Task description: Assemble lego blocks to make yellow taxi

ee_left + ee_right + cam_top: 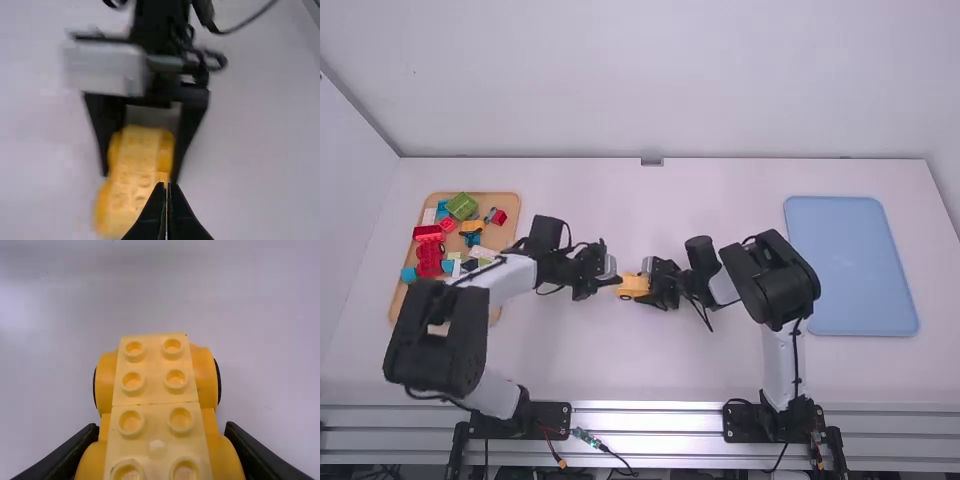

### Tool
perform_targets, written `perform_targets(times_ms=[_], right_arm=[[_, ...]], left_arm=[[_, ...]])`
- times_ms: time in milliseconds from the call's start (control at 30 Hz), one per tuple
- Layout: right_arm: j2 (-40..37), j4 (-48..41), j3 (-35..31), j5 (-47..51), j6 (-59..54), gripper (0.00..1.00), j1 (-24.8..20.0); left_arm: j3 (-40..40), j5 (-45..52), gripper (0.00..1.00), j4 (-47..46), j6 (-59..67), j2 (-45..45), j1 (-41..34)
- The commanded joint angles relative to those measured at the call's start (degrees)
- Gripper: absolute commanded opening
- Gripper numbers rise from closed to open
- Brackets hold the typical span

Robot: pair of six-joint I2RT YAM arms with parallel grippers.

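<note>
Clamping the sides of the yellow, studded plastic car (631,286) mid-table, my black right claw (648,284) faces my left claw (614,281), its fingers together, just beside the car. Smooth white tabletop (580,350) spreads around, a plain pale wall (650,80) behind.

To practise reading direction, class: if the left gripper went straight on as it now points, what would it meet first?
The left gripper would probably first meet the yellow car, held by the right gripper, though depth is hard to judge here.
</note>
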Motion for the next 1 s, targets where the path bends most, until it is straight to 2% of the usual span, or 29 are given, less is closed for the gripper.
perform_targets(times_ms=[0, 233, 500, 600, 733, 767, 800, 833, 900, 967], right_arm=[[1.0, -0.8, -0.3, 2.0, 0.3, 0.23, -0.1], [1.0, -0.2, -1.9, 2.0, 0.2, 0.24, 0.1], [1.0, 0.3, -2.9, 2.0, 0.1, 0.24, 0.0], [1.0, 1.2, -3.2, 1.6, 0.3, 0.27, 0.0], [1.0, 1.0, -3.1, 1.6, 0.3, 0.47, 0.0], [1.0, 0.8, -3.1, 1.6, 0.3, 0.49, 0.0], [1.0, 0.3, -2.8, 1.6, 0.3, 0.56, 0.1], [1.0, -0.2, -2.4, 1.6, 0.3, 0.64, 0.1], [1.0, -0.6, -2.0, 1.5, 0.3, 0.68, 0.0], [0.9, -0.8, -1.8, 0.0, 0.3, 0.77, 0.0]], left_arm=[[2.0, 1.0, 0.05, -0.4, -4.5, -6.3, 2.2], [1.8, -6.8, 0.02, 2.4, -12.3, -13.0, 2.8], [1.7, -8.5, 0.02, 5.0, -16.1, -13.4, 2.8], [1.7, -8.5, 0.08, 5.0, -15.7, -13.4, 2.8], [1.7, -8.5, 0.08, 5.0, -15.7, -13.4, 2.8], [1.7, -8.5, 0.09, 5.0, -15.7, -13.4, 2.8], [1.7, -8.5, 0.11, 5.0, -15.7, -13.4, 2.8], [1.7, -9.0, 0.17, 5.0, -15.7, -13.4, 2.8], [1.7, -9.9, 0.25, 5.0, -15.8, -13.4, 2.8], [1.7, -11.5, 0.41, 4.9, -15.8, -13.4, 2.8]])
